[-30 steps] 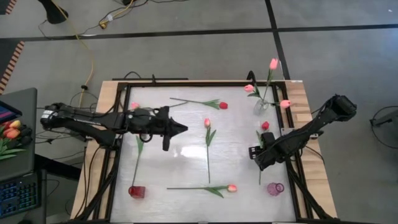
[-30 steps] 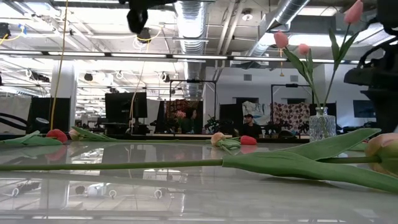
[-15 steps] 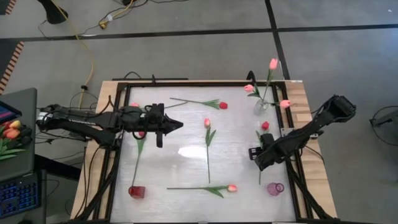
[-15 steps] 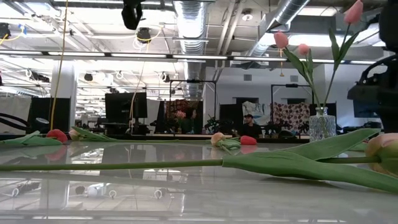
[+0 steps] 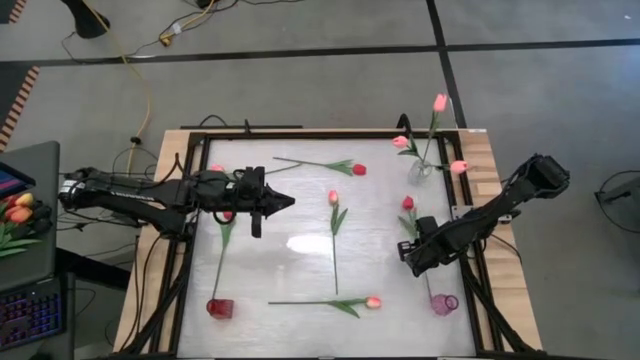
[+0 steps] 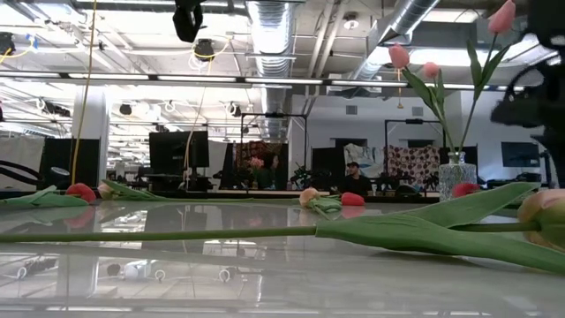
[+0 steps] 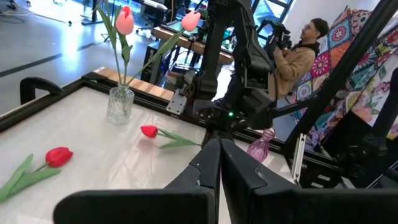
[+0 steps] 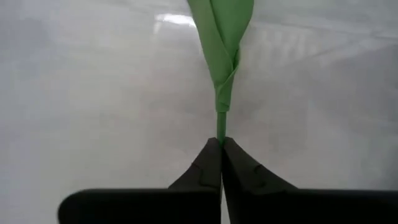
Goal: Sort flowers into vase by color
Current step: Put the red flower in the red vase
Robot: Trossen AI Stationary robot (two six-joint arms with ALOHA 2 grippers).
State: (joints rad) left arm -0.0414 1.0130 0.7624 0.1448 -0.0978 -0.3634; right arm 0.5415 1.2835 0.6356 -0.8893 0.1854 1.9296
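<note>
Taking the table [image 5: 300,230] from above as a clock face, a vase [image 5: 420,169] with three flowers stands at two o'clock. Two small vases sit at the near edge, one at seven [image 5: 220,308], one at five [image 5: 443,303]. Single tulips lie at eleven, twelve, centre and six. The right gripper [image 5: 408,250] sits at four on a tulip stem [image 8: 219,118]; the left gripper [image 5: 285,203] reaches in from nine.

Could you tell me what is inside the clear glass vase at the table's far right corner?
The clear vase holds three pink tulips, stems crossing inside. Whether it contains water cannot be seen.
</note>
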